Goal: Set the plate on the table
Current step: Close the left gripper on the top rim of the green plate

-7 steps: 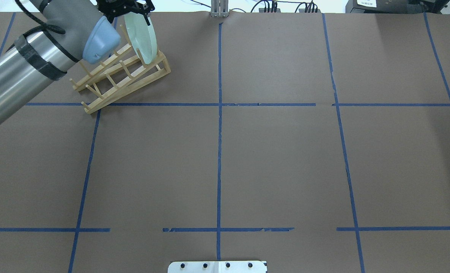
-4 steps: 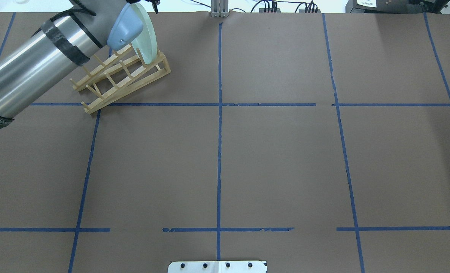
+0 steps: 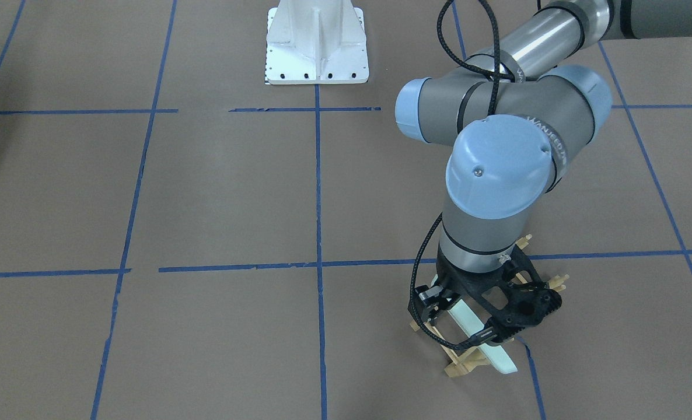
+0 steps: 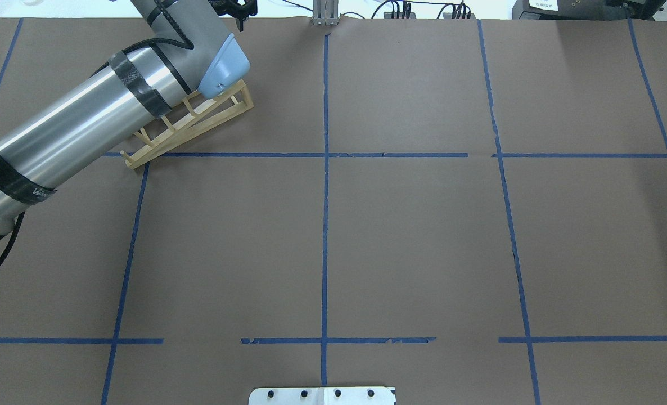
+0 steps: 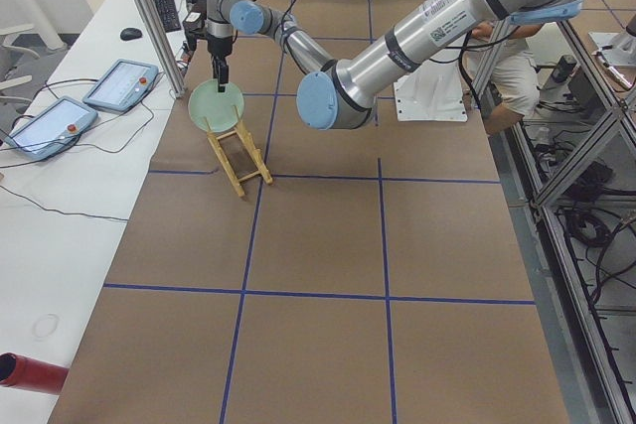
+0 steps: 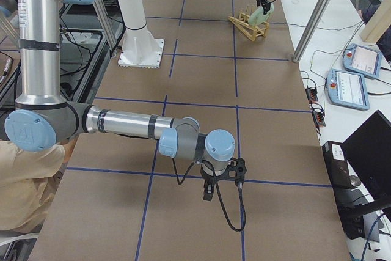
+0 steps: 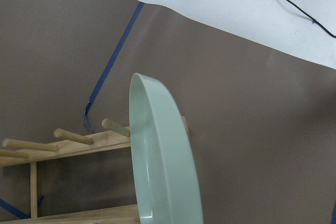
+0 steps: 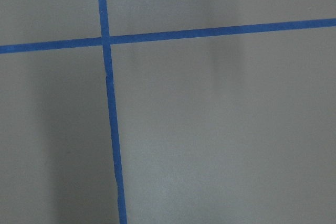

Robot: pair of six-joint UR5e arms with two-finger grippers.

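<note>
The pale mint-green plate (image 3: 497, 357) stands on edge in the far end of the wooden pegged rack (image 3: 465, 364), near the far edge of the brown table (image 4: 412, 242). My left gripper (image 3: 468, 321) points down over the plate's top rim and looks open, a finger on each side. The left wrist view shows the plate's rim (image 7: 163, 166) close up, with rack pegs (image 7: 79, 140) behind it. In the overhead view my left arm hides the plate. My right gripper (image 6: 221, 181) hangs well above bare table far from the rack; I cannot tell its state.
The white robot base (image 3: 317, 41) stands at the table's near middle. Beyond the rack the table ends at a white bench with tablets (image 5: 119, 84) and an aluminium post (image 5: 149, 17). Blue tape lines cross the table.
My left arm has swung to the right in the overhead view and now covers the plate and part of the rack. The plate and rack have not moved.
</note>
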